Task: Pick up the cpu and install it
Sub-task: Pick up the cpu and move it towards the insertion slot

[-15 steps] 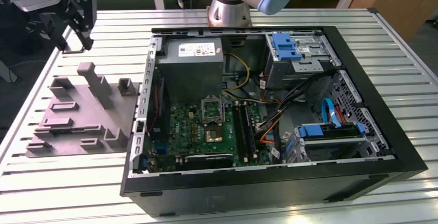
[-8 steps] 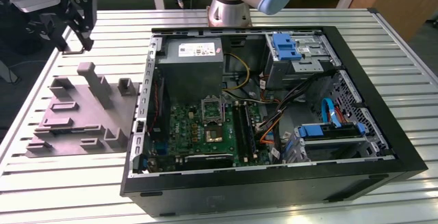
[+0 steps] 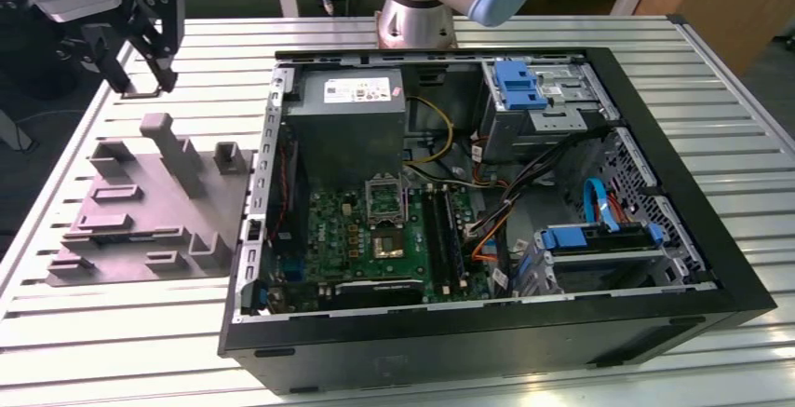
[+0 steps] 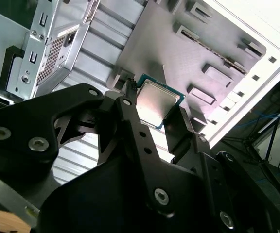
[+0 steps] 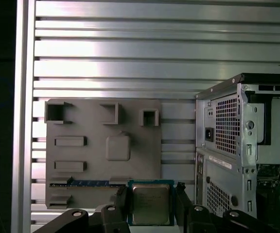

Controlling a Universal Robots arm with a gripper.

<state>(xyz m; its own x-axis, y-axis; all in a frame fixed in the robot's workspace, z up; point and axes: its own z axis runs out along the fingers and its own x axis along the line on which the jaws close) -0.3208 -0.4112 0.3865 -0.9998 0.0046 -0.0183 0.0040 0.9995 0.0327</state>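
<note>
The cpu (image 5: 150, 203), a thin square chip with a pale metal top and green edge, sits between my two black fingers in both wrist views, also cpu (image 4: 157, 103). My gripper (image 5: 151, 200) is shut on the cpu and holds it in the air above the grey moulded tray (image 5: 101, 126). In the exterior view my gripper (image 3: 143, 76) hangs high at the exterior view's left, beyond the far end of the tray (image 3: 137, 216), away from the open computer case (image 3: 497, 193). The green motherboard (image 3: 372, 235) lies inside the case.
The case lies on its side on a slatted metal table (image 3: 112, 332), with a grey power supply (image 3: 354, 114), drive cages with blue clips (image 3: 522, 86) and loose cables (image 3: 522, 193) inside. The tray has tall raised blocks (image 3: 174, 151). The arm's base (image 3: 416, 16) stands behind the case.
</note>
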